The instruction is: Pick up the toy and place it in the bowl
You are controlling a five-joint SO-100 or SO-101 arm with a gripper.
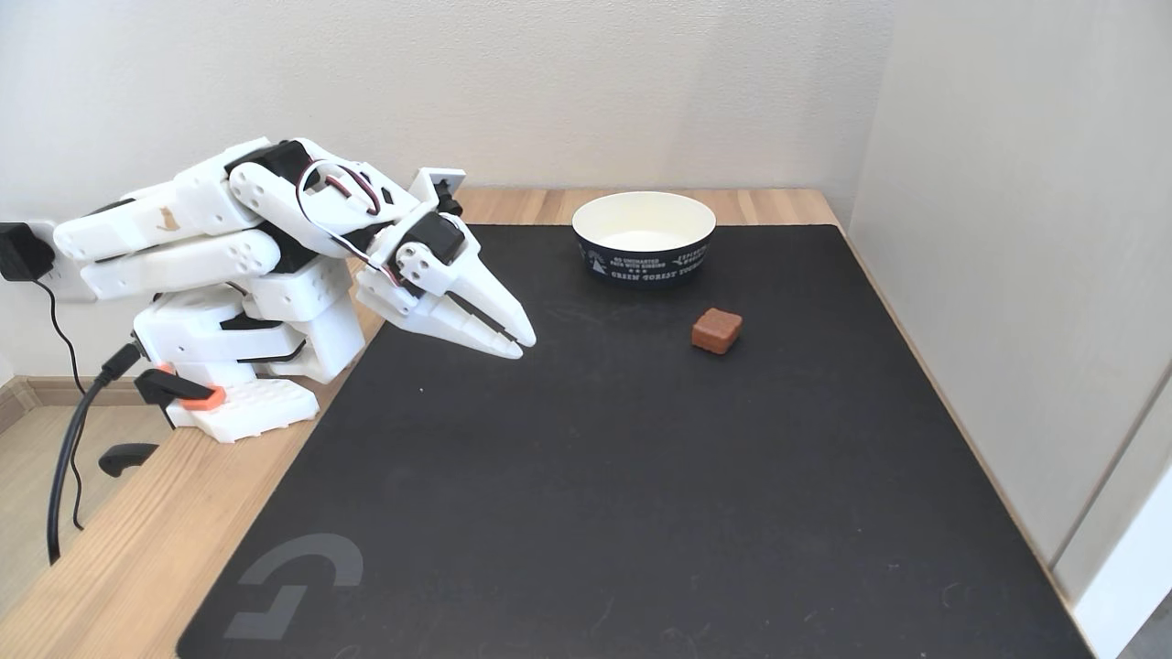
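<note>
My white two-finger gripper hangs folded low over the left edge of the black rubbery desk mat, fingers pressed together, pinching nothing. The small reddish-brown squarish toy block with rounded edges sits on the mat well to my right in the fixed view, just in front of the round paper bowl, white inside and navy outside, but apart from it. I judge the block light and probably a bit soft or waxy, so it could squirt out of a hard pinch. I would spread wide, straddle its two flat opposite sides, and close gently across the middle, avoiding the rounded corners.
</note>
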